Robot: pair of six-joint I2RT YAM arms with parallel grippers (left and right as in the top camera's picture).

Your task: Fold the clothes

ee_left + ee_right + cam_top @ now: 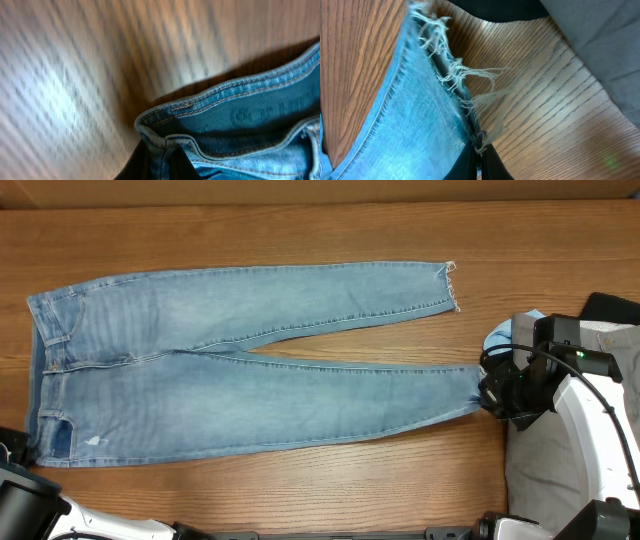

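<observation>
Overhead view has the light-blue jeans (250,370) lying flat across the wooden counter (300,230), with the waistband (50,360) at the left of the frame and both legs running toward the right, ending in frayed hems. Left wrist view shows the left tool (159,162) pressed together on a corner of the waistband at the bottom of the frame, dark fingers (134,171) on either side of the denim. Right wrist view shows the right tool (477,167) pinching the frayed hem of the lower leg. Grey trousers (560,470) lie at the right edge of the overhead frame, with a pale-blue garment (500,335) just above them
</observation>
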